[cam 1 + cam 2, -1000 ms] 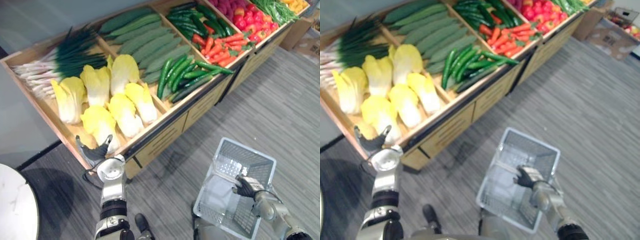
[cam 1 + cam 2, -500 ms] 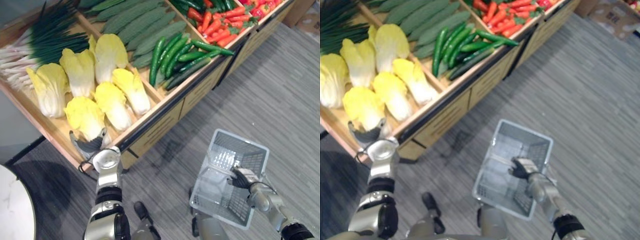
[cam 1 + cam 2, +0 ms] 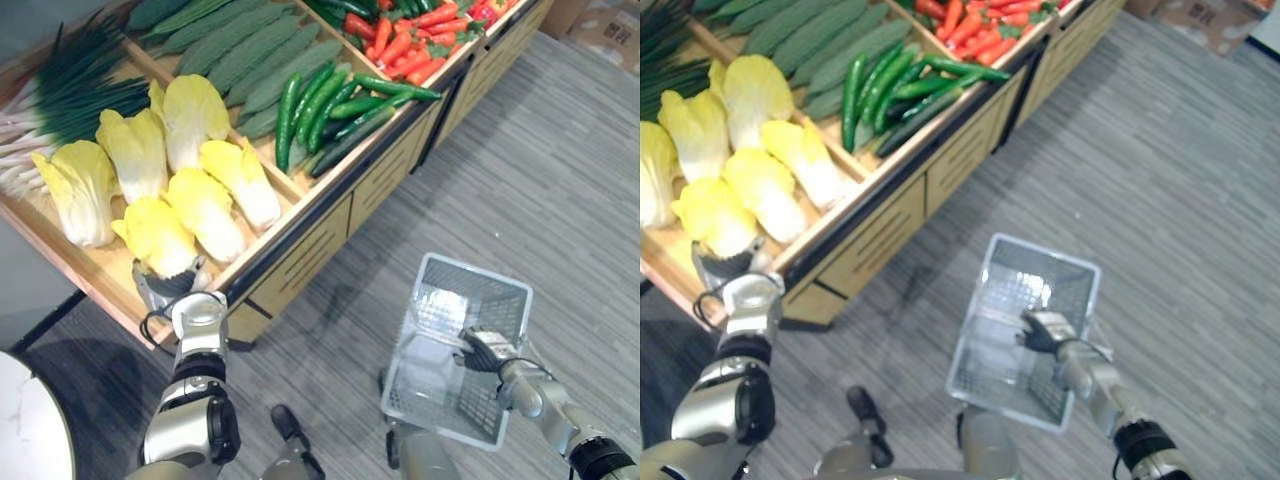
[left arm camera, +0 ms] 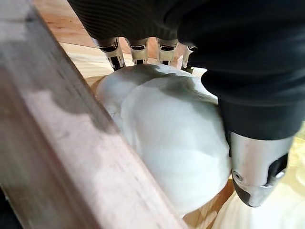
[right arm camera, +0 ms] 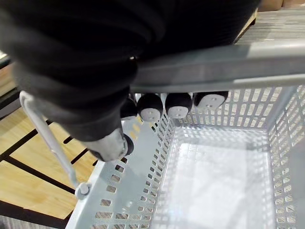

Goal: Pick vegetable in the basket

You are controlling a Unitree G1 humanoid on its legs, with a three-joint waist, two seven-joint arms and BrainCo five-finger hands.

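Note:
Several yellow napa cabbages lie in the near-left bin of a wooden display. My left hand (image 3: pixel 168 286) is at that bin's front corner, on the white base of the nearest cabbage (image 3: pixel 155 240). In the left wrist view its fingers (image 4: pixel 138 50) reach over the cabbage (image 4: pixel 176 138) and the thumb (image 4: pixel 257 171) presses its other side. A grey plastic basket (image 3: pixel 470 300) hangs empty over the floor at the lower right. My right hand (image 3: pixel 487 352) is curled round its handle (image 5: pixel 224 67).
The display's other bins hold green onions (image 3: pixel 80 100), cucumbers (image 3: pixel 250 50), long green peppers (image 3: pixel 330 100) and red peppers (image 3: pixel 400 45). A wooden front rail (image 3: pixel 330 200) edges the bins. A white round table (image 3: pixel 25 430) is at the lower left, a cardboard box (image 3: pixel 600 15) at the top right.
The camera has shifted. My left hand has gone, still open, down onto the nearest cabbage's base. The right hand still holds the basket.

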